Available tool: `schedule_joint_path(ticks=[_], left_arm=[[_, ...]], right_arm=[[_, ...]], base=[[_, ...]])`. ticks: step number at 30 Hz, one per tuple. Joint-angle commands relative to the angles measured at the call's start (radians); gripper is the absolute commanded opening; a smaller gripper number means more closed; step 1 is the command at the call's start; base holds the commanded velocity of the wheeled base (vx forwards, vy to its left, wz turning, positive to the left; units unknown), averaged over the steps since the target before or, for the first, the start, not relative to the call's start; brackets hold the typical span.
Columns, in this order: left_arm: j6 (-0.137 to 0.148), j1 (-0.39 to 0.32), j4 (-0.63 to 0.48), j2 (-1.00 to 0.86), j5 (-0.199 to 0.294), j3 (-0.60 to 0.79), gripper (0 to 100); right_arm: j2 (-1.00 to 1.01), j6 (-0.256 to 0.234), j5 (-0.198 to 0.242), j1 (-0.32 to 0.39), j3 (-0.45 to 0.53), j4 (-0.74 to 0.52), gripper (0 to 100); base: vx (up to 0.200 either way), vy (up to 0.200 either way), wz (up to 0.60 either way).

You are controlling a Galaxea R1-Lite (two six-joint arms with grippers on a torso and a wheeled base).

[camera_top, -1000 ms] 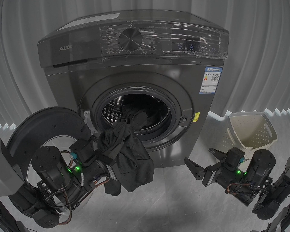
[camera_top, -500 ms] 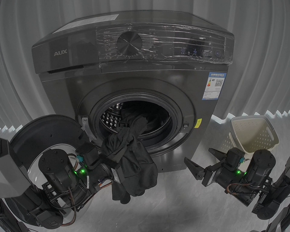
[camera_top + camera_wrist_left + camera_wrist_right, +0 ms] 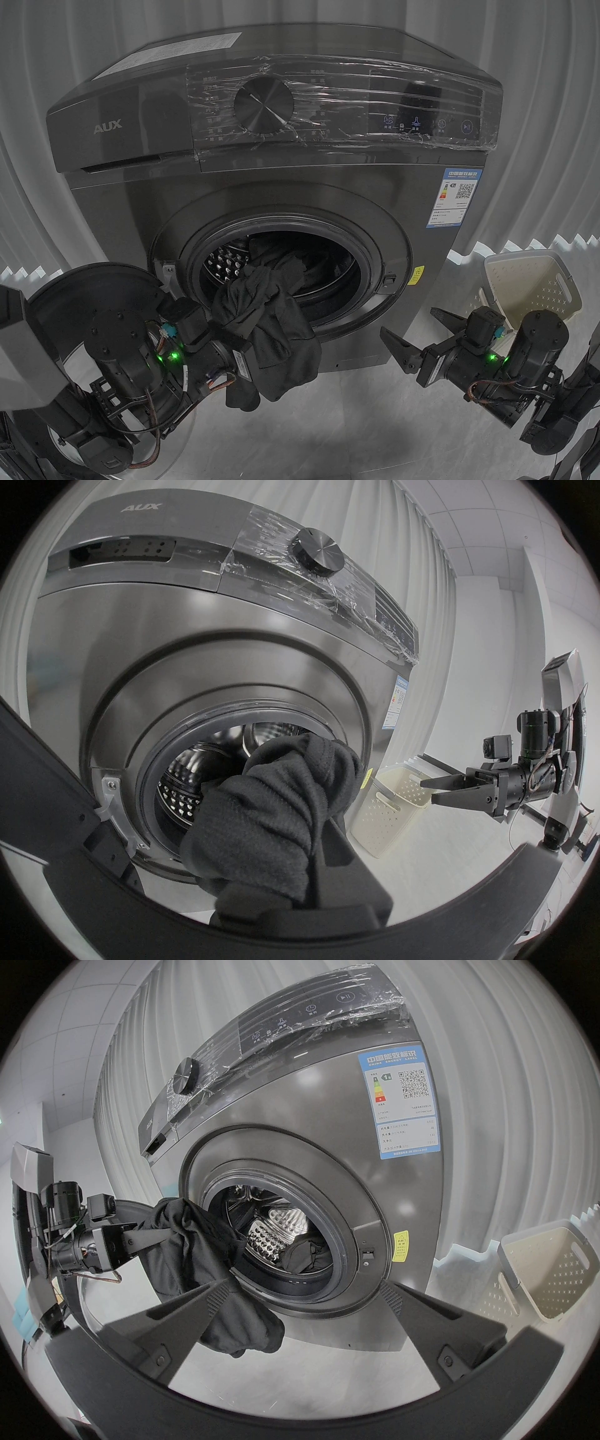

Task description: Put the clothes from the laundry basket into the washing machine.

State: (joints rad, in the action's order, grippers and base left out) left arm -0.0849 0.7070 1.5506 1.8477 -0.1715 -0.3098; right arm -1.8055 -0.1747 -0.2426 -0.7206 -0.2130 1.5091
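So, nearest is bare floor (image 3: 350,425) between the arms, with plenty of room to move. Over it the right gripper (image 3: 407,320) hangs with jaws spread wide, holding nothing. The left gripper (image 3: 144,1237) is clamped on dark clothes (image 3: 275,331) that hang in front of the drum's opening, still outside. The open door (image 3: 94,287) crowds the left arm. The basket (image 3: 531,281) stands right of the washer (image 3: 312,181), with the curtain (image 3: 550,125) behind.

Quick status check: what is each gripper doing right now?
Left gripper: closed, holding the dark garment.
Right gripper: open, holding nothing.
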Motion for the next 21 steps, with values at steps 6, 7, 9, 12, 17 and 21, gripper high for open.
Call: schedule_joint_path(ticks=[6, 7, 9, 12, 17, 21], left_arm=[[-0.003, 0.009, 0.0, 0.001, 0.0, 0.0, 0], [-0.003, 0.009, 0.0, 0.001, 0.0, 0.0, 0], [-0.007, 0.008, 0.0, 0.001, 0.0, -0.002, 0], [-0.007, -0.003, 0.002, 0.001, 0.0, -0.002, 0], [-0.013, -0.02, 0.0, 0.035, 0.018, -0.011, 0], [-0.012, -0.064, -0.003, 0.107, 0.069, -0.037, 0]], right_arm=[[-0.001, 0.0, 0.0, -0.002, 0.001, 0.0, 100], [-0.001, 0.0, 0.0, -0.002, 0.0, 0.0, 100], [0.0, 0.0, 0.0, -0.008, 0.001, 0.0, 100], [0.002, -0.002, -0.001, -0.011, 0.001, 0.0, 100], [0.008, -0.002, -0.001, -0.02, -0.002, 0.0, 100], [0.006, -0.002, -0.003, -0.022, -0.002, 0.0, 100]], base=[[0.0, 0.0, 0.0], [0.0, 0.0, 0.0], [0.0, 0.0, 0.0], [0.0, 0.0, 0.0], [0.0, 0.0, 0.0], [0.0, 0.0, 0.0]])
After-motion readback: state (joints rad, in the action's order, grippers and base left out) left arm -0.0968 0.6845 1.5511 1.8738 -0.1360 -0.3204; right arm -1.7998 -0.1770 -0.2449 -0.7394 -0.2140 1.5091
